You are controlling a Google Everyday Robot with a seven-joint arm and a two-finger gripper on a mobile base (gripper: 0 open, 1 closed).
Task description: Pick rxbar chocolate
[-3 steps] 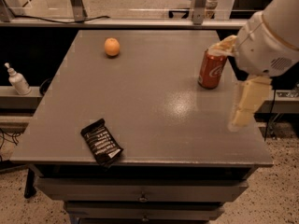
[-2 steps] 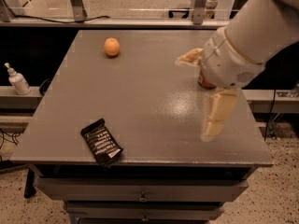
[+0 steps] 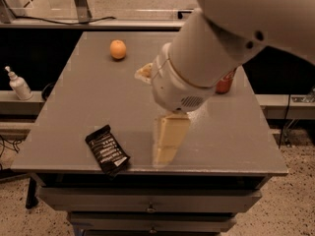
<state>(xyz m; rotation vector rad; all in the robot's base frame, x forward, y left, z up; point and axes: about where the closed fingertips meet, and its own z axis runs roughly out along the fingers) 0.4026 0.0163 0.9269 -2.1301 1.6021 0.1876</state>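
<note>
The rxbar chocolate (image 3: 107, 149) is a flat black wrapped bar with white text, lying on the grey table (image 3: 74, 107) near its front left edge. My gripper (image 3: 150, 117) hangs over the middle front of the table, to the right of the bar and apart from it. It is open and empty: one cream finger (image 3: 167, 140) points down towards the table front, the other (image 3: 144, 72) sticks out to the left higher up. The big white arm fills the upper right of the view.
A round orange fruit (image 3: 117, 48) sits at the back left of the table. A red soda can (image 3: 225, 82) stands at the right, mostly hidden behind my arm. A white pump bottle (image 3: 18, 84) stands on a shelf left of the table.
My arm and gripper have swung left and forward over the table, from beside the red can towards the bar, now covering most of the can. The bar and fruit have not moved.
</note>
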